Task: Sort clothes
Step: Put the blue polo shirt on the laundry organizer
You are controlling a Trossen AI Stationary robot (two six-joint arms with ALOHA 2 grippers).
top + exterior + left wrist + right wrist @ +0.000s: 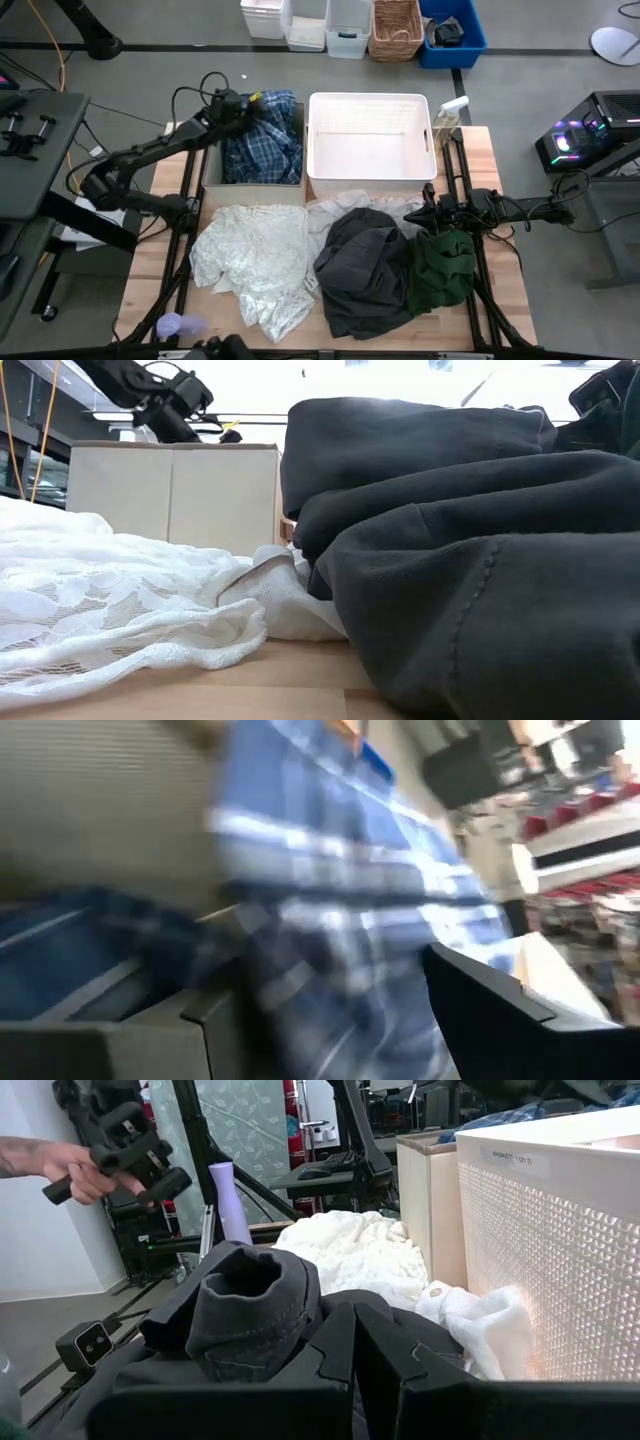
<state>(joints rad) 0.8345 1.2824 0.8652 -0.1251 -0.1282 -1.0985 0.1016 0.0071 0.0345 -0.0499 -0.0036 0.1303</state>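
A blue-and-white plaid shirt (262, 135) lies in the beige fabric box (210, 170) at the far left. My left gripper (240, 103) is open over the box's far end, and the shirt (330, 900) fills the space between its fingers. A white lace piece (255, 265), a dark grey piece (360, 265) and a dark green piece (440, 265) lie on the table, with a cream piece (350, 205) beside the white basket (370, 145). My right gripper (430, 213) is shut, level, just above the green and grey pieces (250, 1315). My left gripper has the plaid shirt (300, 970) between its open fingers. The view is blurred, and I cannot tell whether the fingers touch the cloth.
A person's hand (70, 1165) holds a dark device beyond the table's near side. A purple bottle (170, 325) stands at the near left edge. A spray bottle (450, 112) stands by the basket's far right corner. Bins (395, 30) stand on the floor beyond the table.
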